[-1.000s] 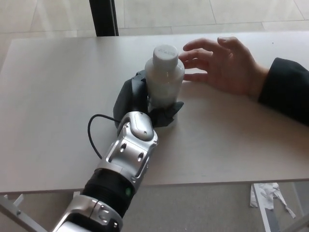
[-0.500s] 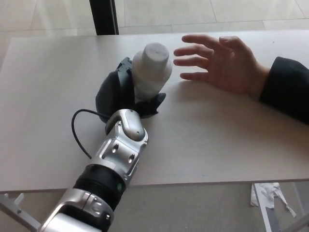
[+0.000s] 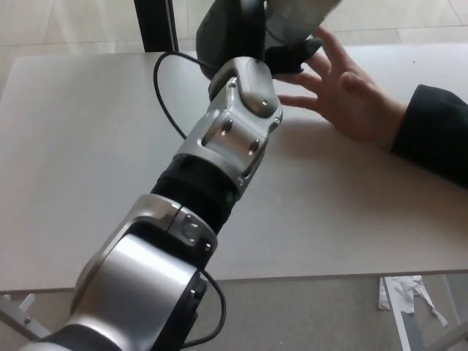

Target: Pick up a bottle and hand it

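Note:
A white plastic bottle (image 3: 298,16) is raised high off the table, cut off by the picture's top edge. My left hand (image 3: 245,33) is shut on it, black fingers wrapped around its lower body. The silver left forearm (image 3: 230,135) stretches up across the middle of the view. Just right of the bottle a person's open hand (image 3: 351,91) rests palm-up over the table, fingers partly hidden behind my hand. My right hand is not in view.
The pale table (image 3: 80,131) fills most of the view. A dark sleeve (image 3: 435,139) comes in from the right. A black post (image 3: 153,25) stands behind the table's far edge. Torn paper scraps (image 3: 406,300) lie on the floor at the lower right.
My left hand has lifted the bottle off the table, up and to the right, towards the person's hand. The person's hand has stayed roughly where it was.

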{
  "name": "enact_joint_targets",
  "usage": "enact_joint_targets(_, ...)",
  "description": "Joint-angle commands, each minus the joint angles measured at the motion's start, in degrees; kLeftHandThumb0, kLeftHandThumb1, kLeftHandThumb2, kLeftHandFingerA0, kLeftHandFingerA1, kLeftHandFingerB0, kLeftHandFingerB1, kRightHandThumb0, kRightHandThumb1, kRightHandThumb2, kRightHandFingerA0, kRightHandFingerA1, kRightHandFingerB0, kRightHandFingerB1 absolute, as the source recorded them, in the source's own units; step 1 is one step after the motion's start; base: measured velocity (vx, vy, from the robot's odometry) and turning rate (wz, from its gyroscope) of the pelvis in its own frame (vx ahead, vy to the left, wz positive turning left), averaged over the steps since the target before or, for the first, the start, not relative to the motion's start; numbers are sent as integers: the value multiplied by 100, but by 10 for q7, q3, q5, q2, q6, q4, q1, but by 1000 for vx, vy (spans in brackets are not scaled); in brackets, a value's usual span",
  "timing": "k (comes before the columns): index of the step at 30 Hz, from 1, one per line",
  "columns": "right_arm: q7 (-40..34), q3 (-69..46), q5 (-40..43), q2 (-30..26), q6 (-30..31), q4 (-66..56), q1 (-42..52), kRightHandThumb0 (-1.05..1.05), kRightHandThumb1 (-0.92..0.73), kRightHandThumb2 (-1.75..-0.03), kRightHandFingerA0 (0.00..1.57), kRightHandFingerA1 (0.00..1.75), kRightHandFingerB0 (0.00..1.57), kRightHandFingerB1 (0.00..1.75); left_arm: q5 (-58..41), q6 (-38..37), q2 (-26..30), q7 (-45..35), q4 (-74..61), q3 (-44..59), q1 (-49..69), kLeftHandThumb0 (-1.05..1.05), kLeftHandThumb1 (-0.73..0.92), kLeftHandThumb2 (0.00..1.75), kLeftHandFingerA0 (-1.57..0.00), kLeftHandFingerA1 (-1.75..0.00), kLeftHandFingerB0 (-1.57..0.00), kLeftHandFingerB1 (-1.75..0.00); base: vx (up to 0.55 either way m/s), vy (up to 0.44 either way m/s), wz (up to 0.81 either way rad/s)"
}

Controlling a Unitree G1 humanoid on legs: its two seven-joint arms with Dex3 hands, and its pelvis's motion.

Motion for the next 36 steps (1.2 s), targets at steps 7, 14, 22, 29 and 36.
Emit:
enact_joint_targets(7,-60,30,-22,45,30,-52,7,-105,-40,-110,157,165,54,114,1,141,-78,-128,108,-45,-65,-16,63,59,-67,-137,-55,-67,0,0,0)
enact_joint_targets(14,-59,29,-3,66,58,-87,13,-105,-55,-74,153,107,49,125,104,170,-68,-198,163,-211,-61,-31,55,67,-82,-148,-52,-67,0,0,0)
enact_joint_targets(22,-60,39,-18,64,61,-103,15,-105,-58,-73,157,107,45,126,121,178,-74,-222,172,-290,-55,-45,48,90,-112,-137,-72,-100,0,0,0)
enact_joint_targets(29,-69,25,6,71,92,-116,7,-89,-46,-115,157,138,65,114,127,181,-82,-229,171,-307,-73,-26,54,54,-81,-174,-65,-80,0,0,0)
enact_joint_targets(36,-70,29,-12,61,84,-112,11,-104,-38,-107,156,151,61,114,107,165,-75,-198,147,-271,-49,-23,60,55,-80,-173,-70,-85,0,0,0)
